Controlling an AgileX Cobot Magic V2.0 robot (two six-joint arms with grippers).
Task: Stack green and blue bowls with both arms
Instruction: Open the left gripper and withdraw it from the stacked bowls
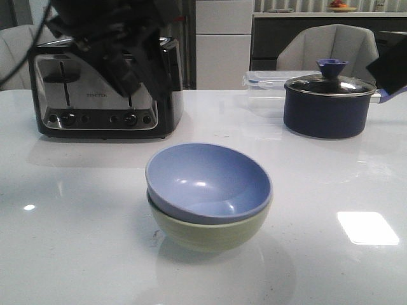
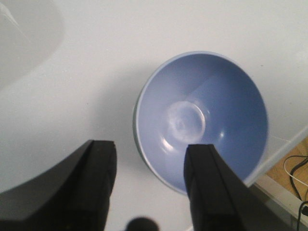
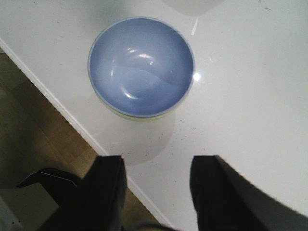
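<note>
A: Where do the bowls stand?

B: The blue bowl (image 1: 206,181) sits nested inside the green bowl (image 1: 210,232), near the middle of the white bench (image 1: 76,241). It looks slightly tilted in the front view, its rim riding higher on the left than on the right, so I judge the stack done but not fully settled.

A: And the arms?

B: The left gripper (image 2: 149,185) hangs above the bench with its jaws about half open and empty; from its wrist camera the blue bowl lies just past the fingertips. The right gripper (image 3: 156,185) is also only part open, holding nothing, with the stack well clear ahead of it.

A: So what could go wrong?

B: Mostly a bump. If the left arm drops or swings toward the stack, a fingertip could catch the blue rim and flip the bowl out, or push both along the smooth bench. The right wrist view shows the stack fairly near the bench edge (image 3: 62,113), so a shove that way could send it off.

A: Anything behind?

B: The toaster (image 1: 102,89) stands right behind the left arm, and the navy pot (image 1: 327,105) sits back right. A careless retreat could clip the toaster.
</note>
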